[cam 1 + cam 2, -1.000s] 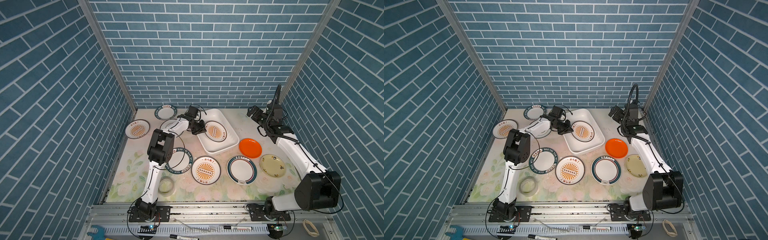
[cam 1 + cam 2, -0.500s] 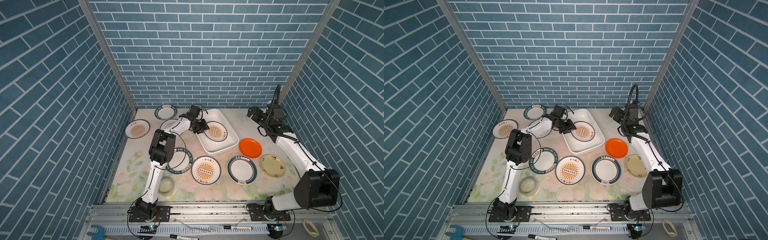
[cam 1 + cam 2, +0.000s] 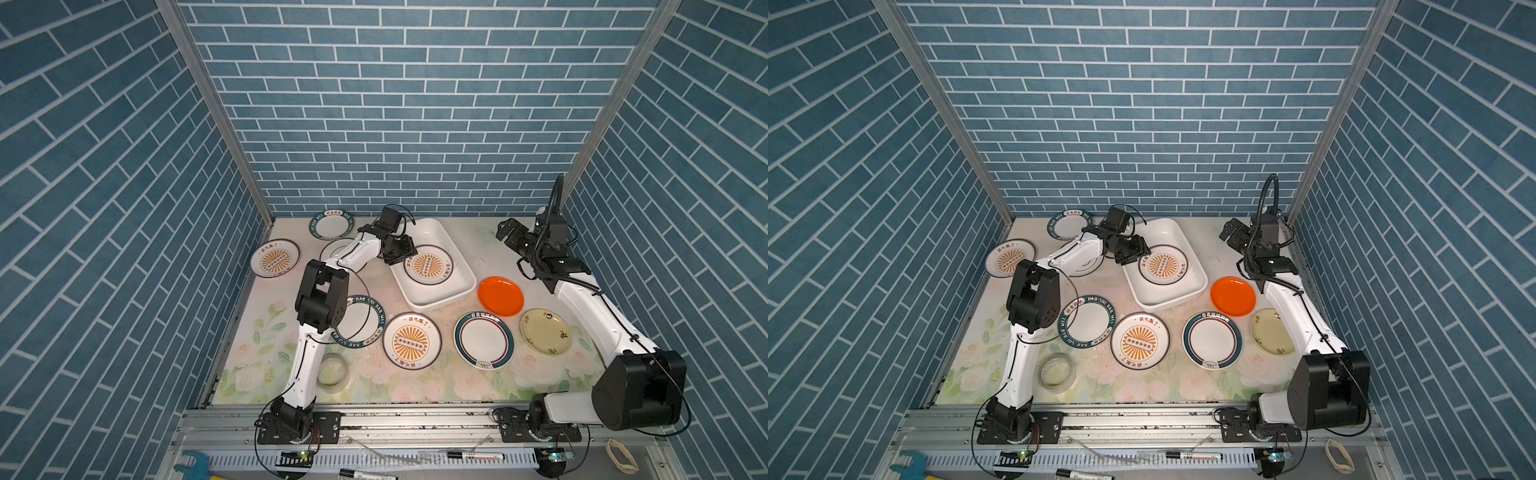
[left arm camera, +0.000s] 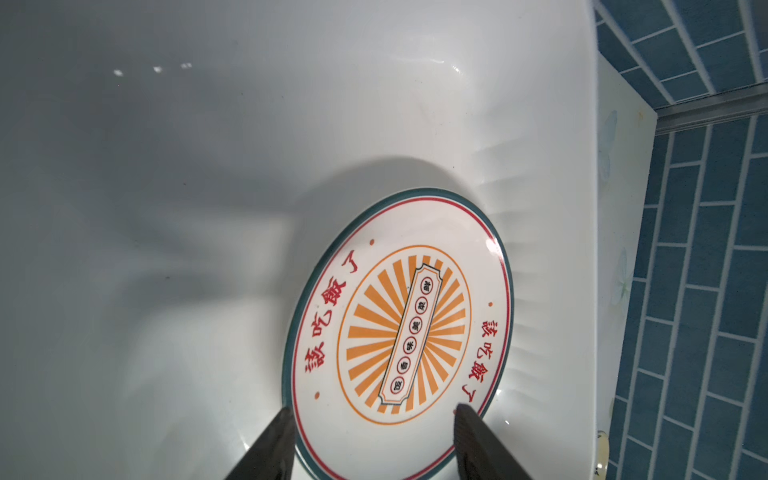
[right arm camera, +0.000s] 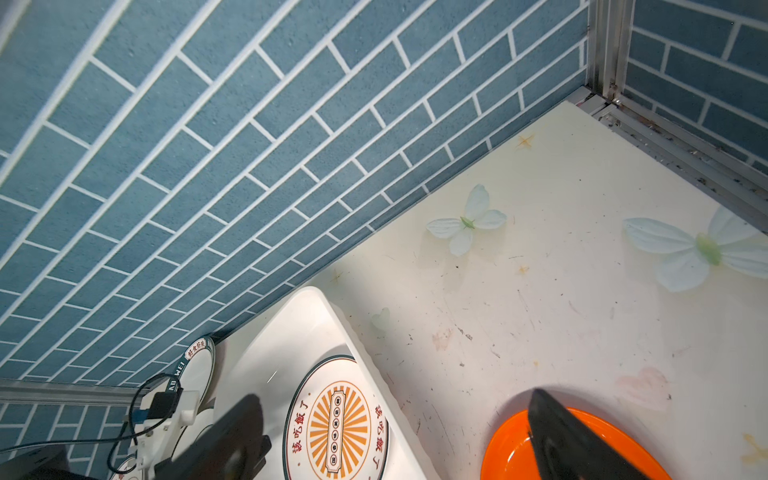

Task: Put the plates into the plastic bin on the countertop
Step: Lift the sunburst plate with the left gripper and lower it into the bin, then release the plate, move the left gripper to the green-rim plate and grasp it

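Top view: plastic bin (image 3: 436, 235) lengthwise diagonal

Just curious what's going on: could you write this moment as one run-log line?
left gripper: open over sunburst plate | plate: lying in plastic bin | right gripper: open, raised, empty

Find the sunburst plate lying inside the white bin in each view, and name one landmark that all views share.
Top view: sunburst plate just right of centre, inside the bin.
Top view: the plate near centre, inside the bin.
Left wrist: plate at lower middle-right.
Right wrist: plate at the bottom edge, left of centre.
Shared landmark: the white plastic bin around it.
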